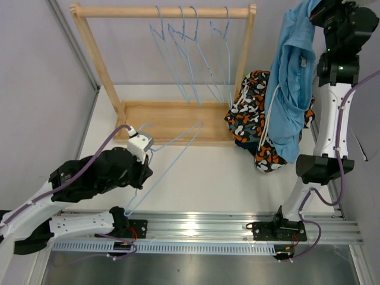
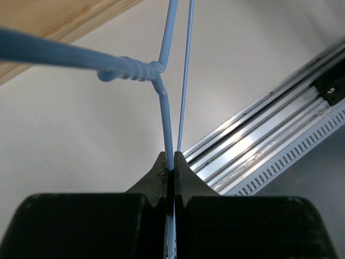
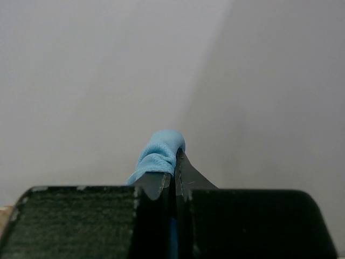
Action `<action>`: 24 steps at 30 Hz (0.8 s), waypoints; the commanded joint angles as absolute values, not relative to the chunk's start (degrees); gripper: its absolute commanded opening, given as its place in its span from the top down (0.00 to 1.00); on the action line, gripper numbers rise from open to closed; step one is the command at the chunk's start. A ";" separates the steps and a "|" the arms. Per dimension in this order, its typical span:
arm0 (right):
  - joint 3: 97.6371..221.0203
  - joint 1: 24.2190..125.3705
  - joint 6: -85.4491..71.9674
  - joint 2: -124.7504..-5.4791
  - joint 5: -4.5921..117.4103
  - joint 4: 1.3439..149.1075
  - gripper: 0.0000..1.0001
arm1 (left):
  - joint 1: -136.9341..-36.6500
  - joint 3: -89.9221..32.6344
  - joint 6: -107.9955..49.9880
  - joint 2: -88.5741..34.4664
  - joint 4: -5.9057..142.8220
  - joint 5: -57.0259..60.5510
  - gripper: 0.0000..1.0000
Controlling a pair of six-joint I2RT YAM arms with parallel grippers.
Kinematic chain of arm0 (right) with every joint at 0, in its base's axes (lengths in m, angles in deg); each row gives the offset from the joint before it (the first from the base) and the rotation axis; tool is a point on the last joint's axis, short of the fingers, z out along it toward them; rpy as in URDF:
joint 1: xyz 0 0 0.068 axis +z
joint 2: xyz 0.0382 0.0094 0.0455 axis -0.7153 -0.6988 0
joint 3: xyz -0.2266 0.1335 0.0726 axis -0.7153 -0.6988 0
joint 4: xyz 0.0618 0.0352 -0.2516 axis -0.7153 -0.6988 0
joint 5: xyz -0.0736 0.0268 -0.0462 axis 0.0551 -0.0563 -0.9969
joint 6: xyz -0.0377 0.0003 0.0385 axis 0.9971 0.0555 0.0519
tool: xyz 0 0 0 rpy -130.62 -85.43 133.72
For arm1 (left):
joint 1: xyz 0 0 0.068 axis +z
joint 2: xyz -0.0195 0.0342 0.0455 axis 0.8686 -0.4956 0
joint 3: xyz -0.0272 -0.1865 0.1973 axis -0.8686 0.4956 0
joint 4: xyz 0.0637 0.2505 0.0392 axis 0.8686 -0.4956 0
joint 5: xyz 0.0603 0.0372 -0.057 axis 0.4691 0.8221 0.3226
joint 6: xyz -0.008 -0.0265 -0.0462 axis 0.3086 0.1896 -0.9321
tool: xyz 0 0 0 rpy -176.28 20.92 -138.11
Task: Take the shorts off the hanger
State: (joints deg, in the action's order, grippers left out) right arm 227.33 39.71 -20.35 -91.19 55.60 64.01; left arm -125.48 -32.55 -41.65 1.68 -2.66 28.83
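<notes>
Well, my right tool (image 3: 175,162) pinches the blue shorts (image 1: 291,77), dangling over the camouflage pair (image 1: 249,113), seemingly clear of the rack (image 1: 166,12); my left tool (image 2: 173,164) clamps a hanger (image 1: 172,148).

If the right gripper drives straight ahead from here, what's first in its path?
Past the light blue shorts pinched in the right gripper, only a plain grey wall shows ahead. Probably that first; its distance is unclear.

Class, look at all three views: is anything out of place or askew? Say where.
One wire hanger is off the rack, slanting over the table, pinched in the left gripper; the other hangers hang from the rail. The camouflage shorts lie crumpled in a heap beside the rack's right post.
</notes>
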 commanded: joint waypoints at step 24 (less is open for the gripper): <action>136.70 43.56 -23.57 -33.56 55.01 77.41 0.01 | -77.26 -59.73 -21.12 -23.51 9.05 13.45 1.00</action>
State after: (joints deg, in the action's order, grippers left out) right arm 139.88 43.45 -24.26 -40.06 56.65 79.79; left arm -78.03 -52.74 -23.66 -19.57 7.22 14.87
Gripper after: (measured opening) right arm 0.993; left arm 0.027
